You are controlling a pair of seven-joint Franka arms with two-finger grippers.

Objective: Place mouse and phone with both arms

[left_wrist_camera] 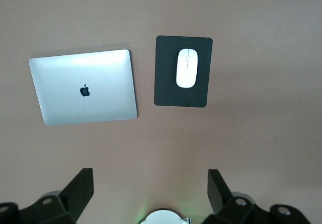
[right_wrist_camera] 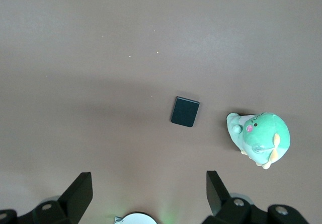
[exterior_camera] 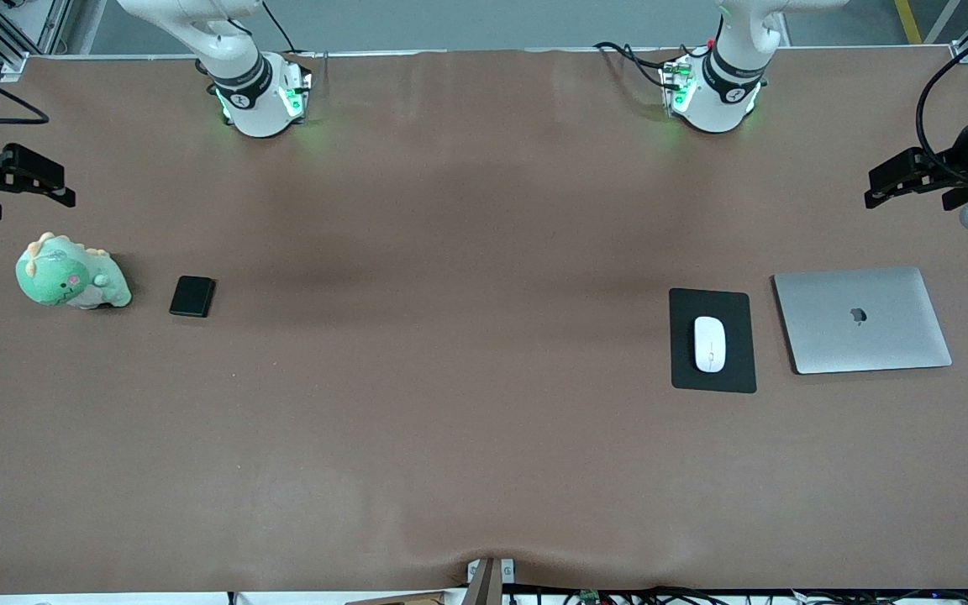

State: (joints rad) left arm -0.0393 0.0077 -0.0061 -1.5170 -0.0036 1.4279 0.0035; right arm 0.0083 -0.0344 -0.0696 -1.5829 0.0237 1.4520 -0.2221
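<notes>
The white mouse (exterior_camera: 709,343) lies on a flat black mat (exterior_camera: 736,374) toward the left arm's end of the table. It also shows in the left wrist view (left_wrist_camera: 186,68). The small black phone (exterior_camera: 192,296) lies flat on the brown table beside a green plush dinosaur (exterior_camera: 71,274), toward the right arm's end. It also shows in the right wrist view (right_wrist_camera: 184,112). My left gripper (exterior_camera: 879,192) hangs high over the table's end by the laptop, open and empty (left_wrist_camera: 151,176). My right gripper (exterior_camera: 30,195) hangs high over the end by the dinosaur, open and empty (right_wrist_camera: 149,178).
A closed silver laptop (exterior_camera: 860,319) lies beside the mat, toward the left arm's end; it shows in the left wrist view (left_wrist_camera: 84,87). The dinosaur shows in the right wrist view (right_wrist_camera: 259,137). The two arm bases (exterior_camera: 261,92) (exterior_camera: 711,92) stand along the table's edge farthest from the front camera.
</notes>
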